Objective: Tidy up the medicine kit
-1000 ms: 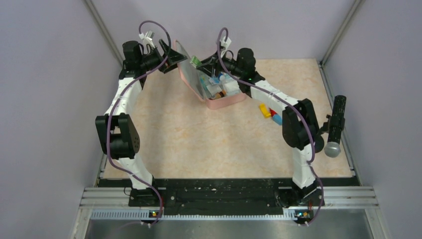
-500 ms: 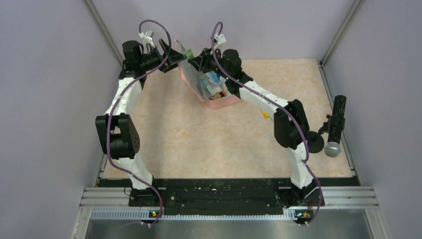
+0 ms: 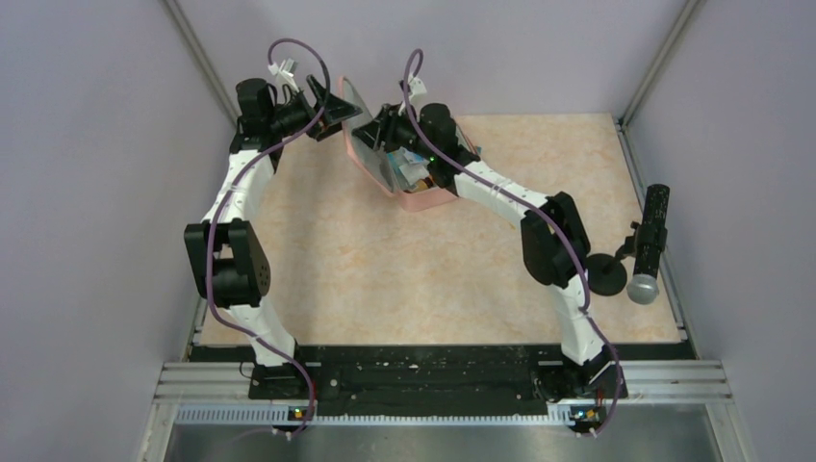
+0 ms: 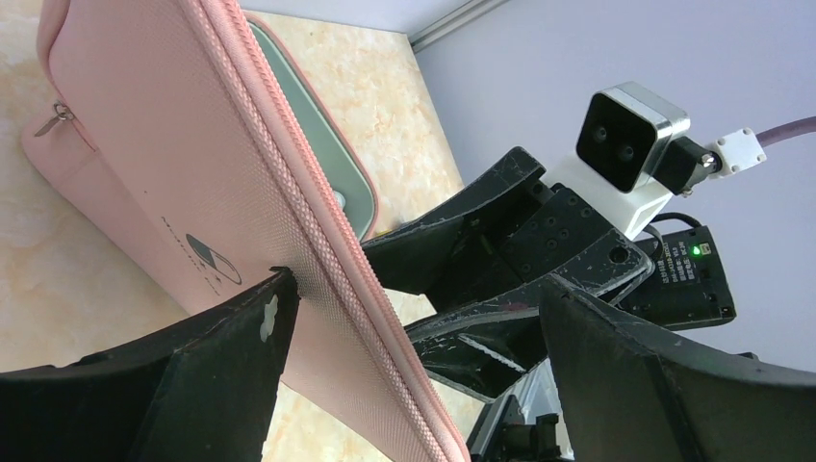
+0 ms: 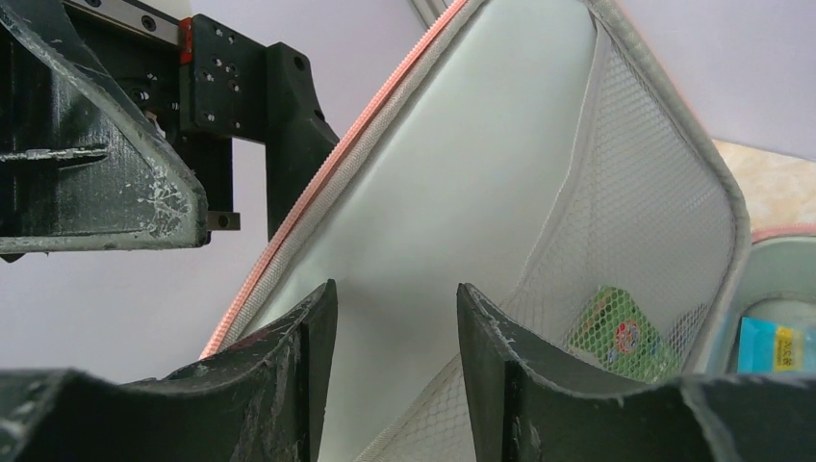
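Observation:
The pink medicine kit (image 3: pixel 423 198) lies open at the back of the table, its lid (image 3: pixel 358 144) raised. My left gripper (image 3: pixel 339 108) is open and straddles the lid's zipper edge (image 4: pixel 318 279). One finger (image 4: pixel 260 327) touches the lid's outer face and the other stands clear. My right gripper (image 3: pixel 378 123) is open with nothing between its fingers, close to the grey-green lining (image 5: pixel 462 173). A green packet (image 5: pixel 621 337) sits inside the lid's mesh pocket (image 5: pixel 635 192). The right gripper (image 4: pixel 481 241) shows beyond the lid in the left wrist view.
The case's base holds several small items, among them a blue packet (image 5: pixel 775 346). A black stand with a grey-headed microphone (image 3: pixel 647 248) is at the right edge beside the right arm's elbow. Grey walls and metal frame posts close in the table.
My right arm swung left up to the raised lid and its jaws widened. The green packet it carried now sits in the mesh pocket. The left arm has not moved.

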{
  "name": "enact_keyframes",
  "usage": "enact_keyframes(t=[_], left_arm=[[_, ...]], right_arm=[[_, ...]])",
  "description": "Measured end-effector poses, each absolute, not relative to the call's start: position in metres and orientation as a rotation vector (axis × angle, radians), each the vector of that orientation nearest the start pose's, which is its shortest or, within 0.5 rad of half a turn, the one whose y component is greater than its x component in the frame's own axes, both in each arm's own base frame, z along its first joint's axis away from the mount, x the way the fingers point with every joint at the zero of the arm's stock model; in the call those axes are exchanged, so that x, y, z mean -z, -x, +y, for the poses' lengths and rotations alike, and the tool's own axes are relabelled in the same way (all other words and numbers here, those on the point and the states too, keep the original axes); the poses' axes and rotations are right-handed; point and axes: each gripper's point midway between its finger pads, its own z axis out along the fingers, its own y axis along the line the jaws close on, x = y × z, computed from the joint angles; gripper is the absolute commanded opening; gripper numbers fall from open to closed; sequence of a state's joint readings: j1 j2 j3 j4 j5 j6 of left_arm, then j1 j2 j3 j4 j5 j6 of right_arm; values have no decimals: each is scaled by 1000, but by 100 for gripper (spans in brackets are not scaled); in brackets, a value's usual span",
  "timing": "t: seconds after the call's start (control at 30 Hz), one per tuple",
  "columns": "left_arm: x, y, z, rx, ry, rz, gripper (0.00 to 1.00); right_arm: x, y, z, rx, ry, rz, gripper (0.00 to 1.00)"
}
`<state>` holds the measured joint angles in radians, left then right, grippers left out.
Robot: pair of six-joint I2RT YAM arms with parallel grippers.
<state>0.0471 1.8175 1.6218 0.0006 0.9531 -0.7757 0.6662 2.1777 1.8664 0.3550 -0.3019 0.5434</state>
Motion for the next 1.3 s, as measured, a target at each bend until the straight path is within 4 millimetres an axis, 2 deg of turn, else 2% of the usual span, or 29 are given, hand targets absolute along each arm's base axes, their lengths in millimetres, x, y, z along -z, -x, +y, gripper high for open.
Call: enact_keyframes(t=[0.23, 0.4, 0.53, 0.6, 0.77, 0.87, 0.97, 1.1, 1.2, 1.3], left_arm=[[-321, -487, -137, 1346, 22, 1888, 99], [-319, -487, -136, 1343, 23, 1891, 98], [-316, -488, -135, 1323, 22, 1894, 98], [-315, -489, -134, 1315, 26, 1895, 97], [-311, -491, -131, 1286, 30, 1902, 95], [-302, -492, -128, 1247, 33, 1926, 94], [-293, -492, -124, 1211, 43, 1956, 91], [-282, -490, -121, 1175, 33, 1990, 86], [-275, -487, -119, 1151, 18, 2014, 83], [-267, -483, -117, 1127, 10, 2039, 77]], right_arm=[[-284, -472, 464, -1184, 353, 1616, 55], [-287, -473, 462, -1177, 398, 1589, 65], [-289, -478, 452, -1152, 445, 1564, 68], [-288, -476, 440, -1140, 467, 1564, 70], [-285, -474, 390, -1109, 470, 1593, 72], [-279, -475, 357, -1074, 458, 1612, 68], [-265, -486, 324, -985, 401, 1657, 64], [-221, -514, 271, -728, 210, 1796, 60], [-190, -524, 235, -552, 138, 1887, 56], [-168, -533, 208, -436, 112, 1947, 52]])
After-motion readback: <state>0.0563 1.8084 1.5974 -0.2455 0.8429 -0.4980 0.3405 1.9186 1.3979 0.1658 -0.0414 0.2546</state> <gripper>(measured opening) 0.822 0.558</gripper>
